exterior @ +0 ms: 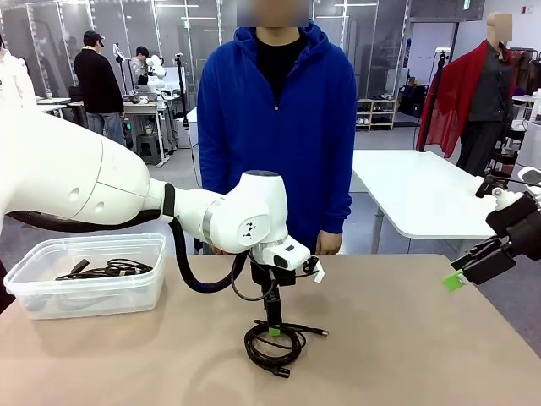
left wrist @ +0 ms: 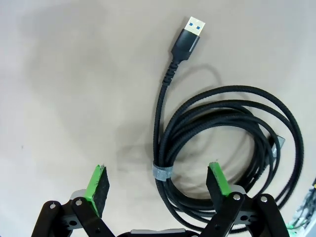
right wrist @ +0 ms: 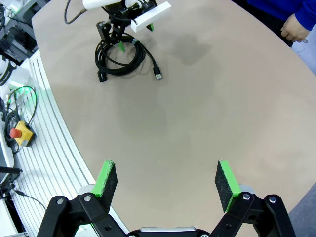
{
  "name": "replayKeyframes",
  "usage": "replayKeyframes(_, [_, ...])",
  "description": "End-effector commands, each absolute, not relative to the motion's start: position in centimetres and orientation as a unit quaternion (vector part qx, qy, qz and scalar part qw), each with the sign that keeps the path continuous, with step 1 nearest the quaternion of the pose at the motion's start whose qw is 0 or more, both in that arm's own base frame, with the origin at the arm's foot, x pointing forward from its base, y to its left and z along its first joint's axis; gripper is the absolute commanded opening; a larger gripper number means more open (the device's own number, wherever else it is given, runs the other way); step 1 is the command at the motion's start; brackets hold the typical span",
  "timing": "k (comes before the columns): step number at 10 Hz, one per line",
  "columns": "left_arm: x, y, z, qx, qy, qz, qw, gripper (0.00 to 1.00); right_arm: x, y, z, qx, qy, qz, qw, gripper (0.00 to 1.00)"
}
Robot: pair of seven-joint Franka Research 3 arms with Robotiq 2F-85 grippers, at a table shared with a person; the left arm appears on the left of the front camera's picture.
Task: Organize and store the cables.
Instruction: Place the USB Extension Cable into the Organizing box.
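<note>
Left wrist view: left gripper [left wrist: 158, 182], fingers apart, straddles the coiled black braided USB cable [left wrist: 222, 148] on the beige table [left wrist: 59, 98]; closing off the grey tie risks catching few strands, letting the coil unravel.

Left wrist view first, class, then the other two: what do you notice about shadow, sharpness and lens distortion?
Left wrist view: the coiled cable is sharp, with soft shadow beside it on the table. Right wrist view: the table edge bows, wide-angle distortion. Front view: even indoor light, faint shadow under the left gripper.
</note>
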State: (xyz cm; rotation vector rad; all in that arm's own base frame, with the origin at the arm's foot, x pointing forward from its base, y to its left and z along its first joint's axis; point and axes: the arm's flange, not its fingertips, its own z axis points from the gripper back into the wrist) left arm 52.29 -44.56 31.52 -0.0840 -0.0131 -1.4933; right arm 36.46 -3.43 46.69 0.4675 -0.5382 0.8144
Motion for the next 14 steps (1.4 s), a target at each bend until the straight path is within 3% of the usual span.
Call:
replayKeyframes(1, [52.4,-44.4,30.6,-0.011,-0.019,-0.677,0.735,1.0,36.4,-3.4,46.8,0.222,-0.255,0.388,0.857,1.0])
replayKeyframes(4, [52.6,-44.9,29.5,-0.011,-0.011,-0.679,0.734,1.0,36.4,-3.4,46.8,0.222,-0.255,0.388,0.857,1.0])
replayKeyframes(7, [52.3,-45.1,30.0,0.004,-0.001,-0.683,0.73,0.18,36.4,-3.4,46.8,0.222,-0.255,0.388,0.857,1.0])
replayKeyframes(8, [52.2,-45.1,30.0,0.002,0.001,-0.684,0.73,0.0,36.4,-3.4,46.8,0.222,-0.255,0.388,0.857,1.0])
replayKeyframes(10, [52.2,-45.2,30.1,0.002,0.006,-0.684,0.729,0.0,36.4,-3.4,46.8,0.222,-0.255,0.388,0.857,1.0])
replayKeyframes(11, [52.1,-45.2,30.3,0.003,0.006,-0.685,0.729,0.05,36.4,-3.4,46.8,0.222,-0.255,0.388,0.857,1.0])
replayKeyframes(12, [52.1,-45.2,30.5,-0.004,0.005,-0.686,0.728,0.0,36.4,-3.4,46.8,0.222,-0.255,0.388,0.857,1.0])
replayKeyframes(14, [52.1,-45.0,31.6,-0.004,0.007,-0.687,0.726,0.0,36.4,-3.4,46.8,0.222,-0.255,0.388,0.857,1.0])
